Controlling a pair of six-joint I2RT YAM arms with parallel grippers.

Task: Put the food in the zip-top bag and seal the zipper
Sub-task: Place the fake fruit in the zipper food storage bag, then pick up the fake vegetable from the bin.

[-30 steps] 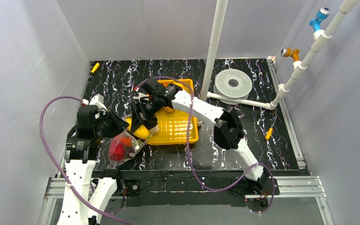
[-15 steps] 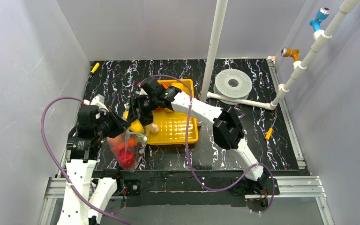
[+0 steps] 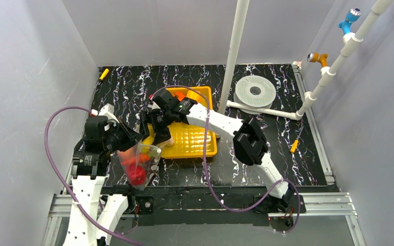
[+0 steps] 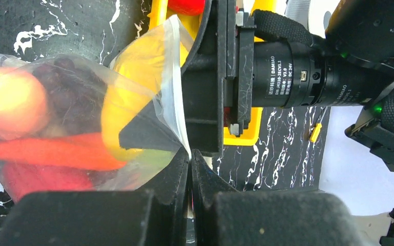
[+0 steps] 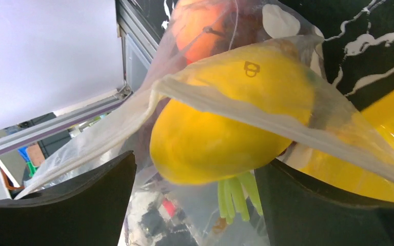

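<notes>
The zip-top bag (image 3: 139,165) hangs from my left gripper (image 4: 190,155), which is shut on the bag's mouth edge. Through the clear plastic I see red, orange and purple grape food (image 4: 56,110). A yellow food sits in the bag's mouth, with the zipper (image 5: 267,121) strip lying across it. My right gripper (image 5: 195,202) is open just above it, one finger on each side and neither touching it. From above, the right gripper (image 3: 154,132) hovers over the bag's mouth beside the left gripper (image 3: 122,142).
The yellow tray (image 3: 197,146) lies just right of the bag, with a red-orange piece (image 3: 180,95) at its far end. A white upright pipe (image 3: 234,48) and a white disc (image 3: 255,91) are to the right of it. Small yellow pieces (image 3: 294,146) lie on the dark mat.
The right gripper's jaws have opened wider and the yellow food now rests in the bag's mouth. The bag still hangs below the left gripper.
</notes>
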